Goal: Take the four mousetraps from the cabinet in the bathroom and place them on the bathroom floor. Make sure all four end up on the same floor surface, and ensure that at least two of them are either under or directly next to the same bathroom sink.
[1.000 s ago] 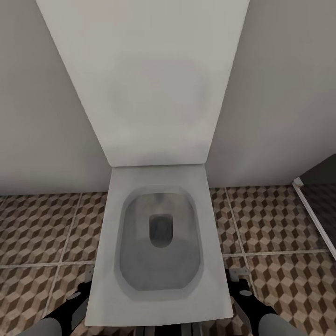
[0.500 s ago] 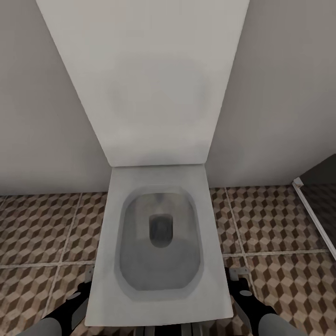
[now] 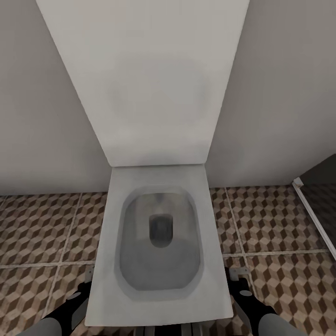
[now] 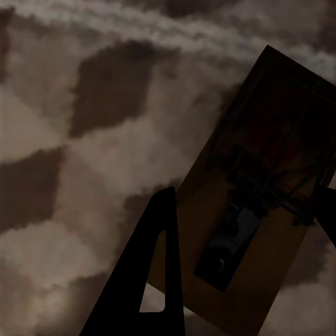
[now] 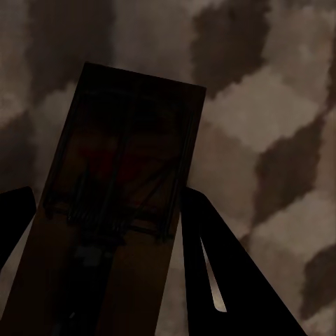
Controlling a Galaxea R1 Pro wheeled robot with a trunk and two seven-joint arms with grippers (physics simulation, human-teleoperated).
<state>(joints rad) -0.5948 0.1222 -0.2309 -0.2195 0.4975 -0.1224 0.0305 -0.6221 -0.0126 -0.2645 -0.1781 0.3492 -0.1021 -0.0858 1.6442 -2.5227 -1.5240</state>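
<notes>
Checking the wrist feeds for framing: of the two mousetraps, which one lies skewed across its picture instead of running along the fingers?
The mousetrap in the left wrist view: it sits diagonally between the fingers. The mousetrap in the right wrist view runs nearly along them.

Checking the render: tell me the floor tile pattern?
Brown, beige and white 3D cubes on the bathroom floor, clearest in head view.

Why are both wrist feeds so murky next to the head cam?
Head view: evenly lit, soft, toilet and bathroom floor readable, no glare. Left wrist view: dim and blurred close-up, mousetrap dark brown between silhouetted black fingers. Right wrist view: darker still, mousetrap nearly featureless, its red spot barely visible; floor pattern smeared.
</notes>
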